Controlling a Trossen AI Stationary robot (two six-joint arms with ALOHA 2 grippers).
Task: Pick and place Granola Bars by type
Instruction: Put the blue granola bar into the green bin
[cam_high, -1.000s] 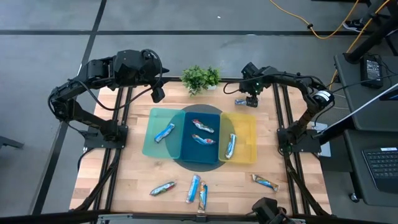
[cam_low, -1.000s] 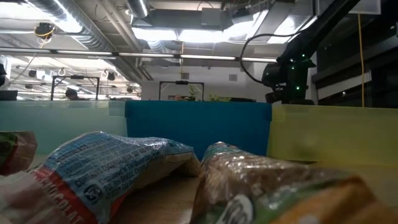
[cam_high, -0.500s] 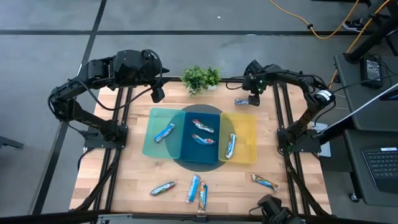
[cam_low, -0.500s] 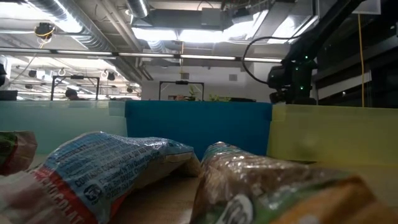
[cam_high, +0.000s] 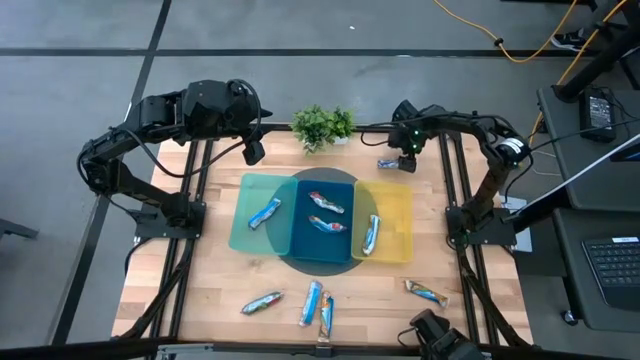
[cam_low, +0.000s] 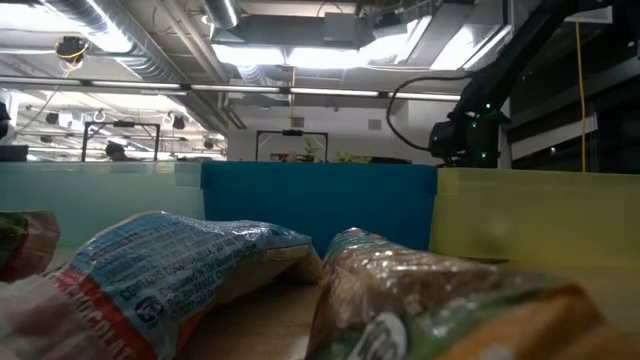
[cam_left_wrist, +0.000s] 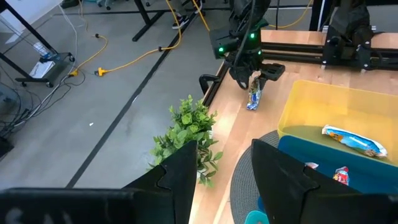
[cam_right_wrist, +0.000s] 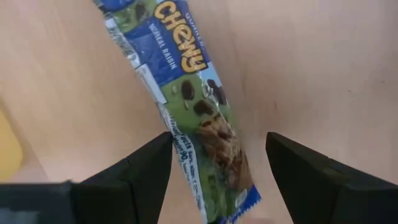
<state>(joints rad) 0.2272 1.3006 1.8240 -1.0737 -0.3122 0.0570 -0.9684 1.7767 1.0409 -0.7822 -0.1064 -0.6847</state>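
A blue-and-green wrapped granola bar (cam_right_wrist: 186, 93) lies flat on the wood near the table's far edge (cam_high: 390, 163), just beyond the yellow tray. My right gripper (cam_right_wrist: 219, 142) is open above it and points down, with one finger on each side of the bar's end; I see no touch. The left wrist view also shows this gripper (cam_left_wrist: 252, 67) over the bar (cam_left_wrist: 253, 96). My left gripper (cam_left_wrist: 221, 174) is open and waits high by the far left corner (cam_high: 253, 150). Other bars lie in the trays and along the near edge.
Three trays sit mid-table: teal (cam_high: 245, 225) with one bar, blue (cam_high: 300, 240) with two, yellow (cam_high: 398, 205) with one. Several loose bars lie near the near edge (cam_high: 311, 302), (cam_high: 426, 292). A potted plant (cam_high: 322, 125) stands at the far edge, left of my right gripper.
My right arm has shifted slightly over the bar at the far edge, and its gripper has come down a little around it. The bar has stayed where it was.
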